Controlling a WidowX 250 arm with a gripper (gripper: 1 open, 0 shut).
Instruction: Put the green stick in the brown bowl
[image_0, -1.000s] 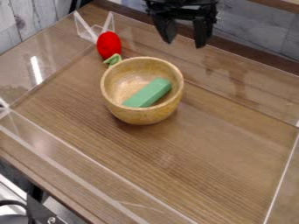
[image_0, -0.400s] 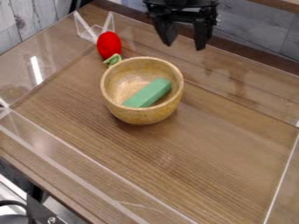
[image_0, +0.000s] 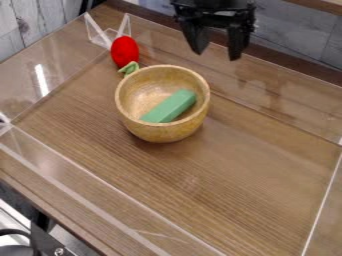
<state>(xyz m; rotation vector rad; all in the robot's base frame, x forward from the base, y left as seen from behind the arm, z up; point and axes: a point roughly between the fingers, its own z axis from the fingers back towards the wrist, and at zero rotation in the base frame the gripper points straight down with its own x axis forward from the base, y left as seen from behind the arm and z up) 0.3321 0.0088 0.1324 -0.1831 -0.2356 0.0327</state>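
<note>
Camera view: a red strawberry toy (image_0: 124, 50) sits left. Next, the brown bowl (image_0: 131, 116) holds the green stick (image_0: 170, 105). It looks light, hard and smooth; pinch its long sides. Right, the gripper (image_0: 218, 42) hangs open, empty.

Green stick (image_0: 170, 105): flat mint block, lying aslant inside brown bowl (image_0: 138, 121). Bowl: round, wooden, upright, centre-left.

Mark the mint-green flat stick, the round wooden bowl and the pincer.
mint-green flat stick (image_0: 170, 105), camera view, middle of its top face
round light-brown wooden bowl (image_0: 160, 131), camera view, front outer wall
black pincer (image_0: 218, 45), camera view, midway between the open fingertips
</note>
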